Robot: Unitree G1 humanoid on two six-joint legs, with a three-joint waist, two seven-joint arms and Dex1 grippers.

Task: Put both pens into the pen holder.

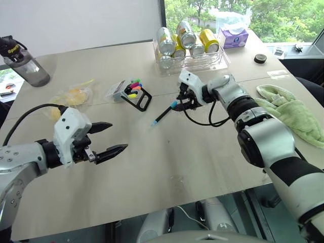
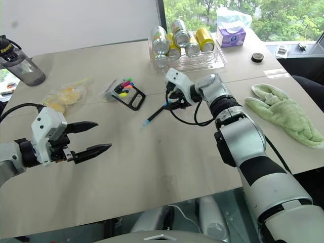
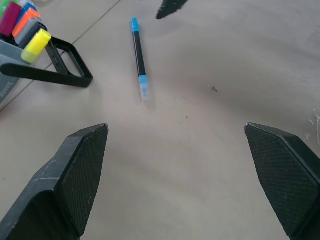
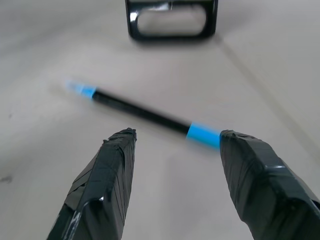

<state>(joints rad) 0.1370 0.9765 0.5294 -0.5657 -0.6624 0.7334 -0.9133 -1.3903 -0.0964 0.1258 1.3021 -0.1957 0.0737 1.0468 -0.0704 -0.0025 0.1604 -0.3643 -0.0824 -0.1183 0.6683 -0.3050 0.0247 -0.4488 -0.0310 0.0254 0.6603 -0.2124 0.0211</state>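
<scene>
A slim black pen [image 1: 163,115] with light blue ends lies slanted on the beige table [image 1: 167,162], also seen as the pen [image 3: 139,55] and the pen [image 4: 145,114]. My right gripper [image 1: 181,103] hovers open just above the pen's upper end, its fingers [image 4: 115,170] still short of the barrel and not yet around it. The pen holder [image 1: 132,94] lies on its side to the left of the pen, with its black square rim [image 3: 55,75] facing the pen and colourful tips poking out. The other pen I cannot pick out among them. My left gripper [image 1: 119,136] stands wide open, low at the near left, holding nothing.
A clear tray of cans [image 1: 190,48] and a purple tissue box [image 1: 234,36] stand at the back. A green towel [image 1: 293,111] lies on the right, a yellow bag [image 1: 73,95] left of the holder, and a dark water bottle [image 1: 23,61] at the far left.
</scene>
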